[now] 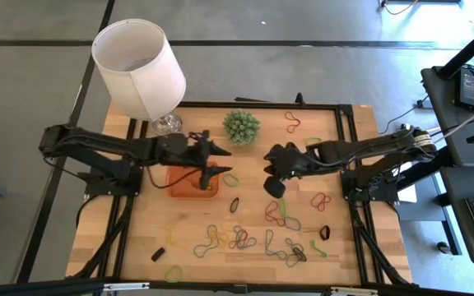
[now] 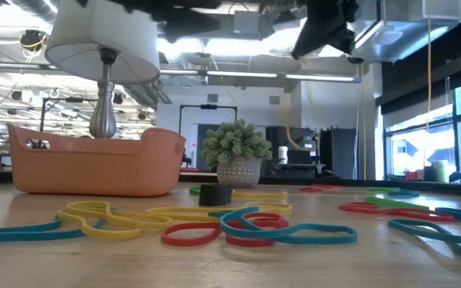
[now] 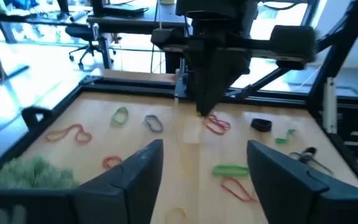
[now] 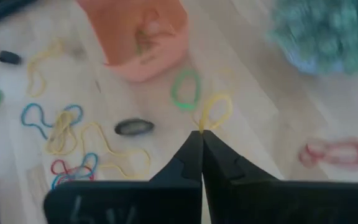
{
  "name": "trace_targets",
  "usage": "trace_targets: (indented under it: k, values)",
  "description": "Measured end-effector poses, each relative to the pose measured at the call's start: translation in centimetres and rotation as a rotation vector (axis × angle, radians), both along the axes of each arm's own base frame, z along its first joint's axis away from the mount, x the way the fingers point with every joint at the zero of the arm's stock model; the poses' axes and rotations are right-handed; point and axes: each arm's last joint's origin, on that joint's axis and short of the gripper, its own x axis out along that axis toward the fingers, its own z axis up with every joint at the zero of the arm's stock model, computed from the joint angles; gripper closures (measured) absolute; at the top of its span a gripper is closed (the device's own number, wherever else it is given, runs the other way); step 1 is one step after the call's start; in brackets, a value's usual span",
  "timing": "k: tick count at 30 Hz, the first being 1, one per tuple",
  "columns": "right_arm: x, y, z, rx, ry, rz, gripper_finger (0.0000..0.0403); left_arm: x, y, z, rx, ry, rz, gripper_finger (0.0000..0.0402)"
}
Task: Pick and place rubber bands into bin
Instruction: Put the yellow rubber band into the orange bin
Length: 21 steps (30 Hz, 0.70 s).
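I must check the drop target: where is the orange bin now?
In the high view, the orange bin sits left of centre, under the left gripper, near the lamp.

no readable text, labels or numbers anywhere

Bright daylight floods in from windows (image 2: 430, 152) at three o'clock; ceiling strip lights (image 2: 238, 76) glare at twelve. Nearest rubber bands (image 2: 250, 228) sit soft, and the plant (image 4: 328, 34) is smeared by blur

The bin (image 1: 189, 186) sits left of the plant (image 1: 242, 126), with rubber bands (image 1: 245, 238) scattered before both.
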Motion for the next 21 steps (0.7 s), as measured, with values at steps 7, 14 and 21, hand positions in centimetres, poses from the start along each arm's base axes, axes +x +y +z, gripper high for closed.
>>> trace_targets:
  k: [7,14,21]
  values:
    - [0.9,0.1,0.9,-0.063,-0.115,0.082,0.0403,4.7,-0.3,0.6,0.027,0.022,-0.075,0.0161]
    - [1.2,0.1,1.4,-0.099,-0.167,0.089,0.0403,7.1,-0.4,-0.5,-0.002,0.060,-0.108,0.0166]
    - [1.3,0.2,1.4,-0.092,-0.172,0.087,0.0403,7.4,-0.4,-1.3,-0.019,0.103,-0.107,0.0237]
